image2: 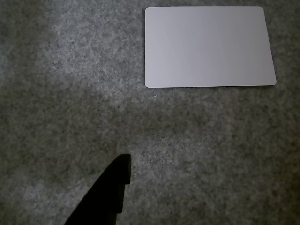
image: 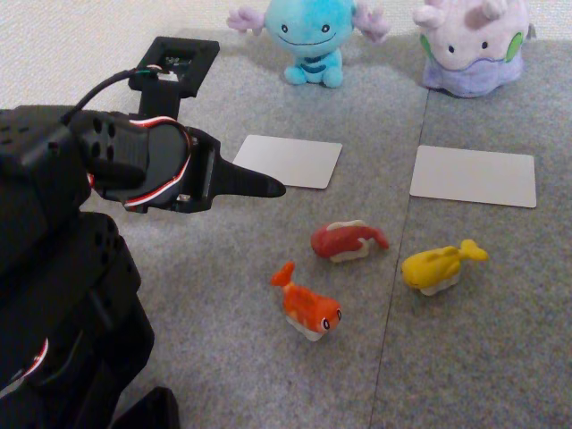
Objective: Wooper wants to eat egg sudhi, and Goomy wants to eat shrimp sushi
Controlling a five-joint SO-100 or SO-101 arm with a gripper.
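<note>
Hovering gripper (image: 268, 187) above carpet (image: 223, 357) | beside white card (image: 289, 161) edge | holding nothing

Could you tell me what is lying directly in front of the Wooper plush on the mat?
In the fixed view, a blank white card lies flat on the grey mat in front of Wooper, nothing on it. Whatever is under the card is hidden.

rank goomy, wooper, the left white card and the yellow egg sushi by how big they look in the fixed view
1. Goomy and Wooper: alike, both cut off by the top edge
2. left white card
3. egg sushi
</note>
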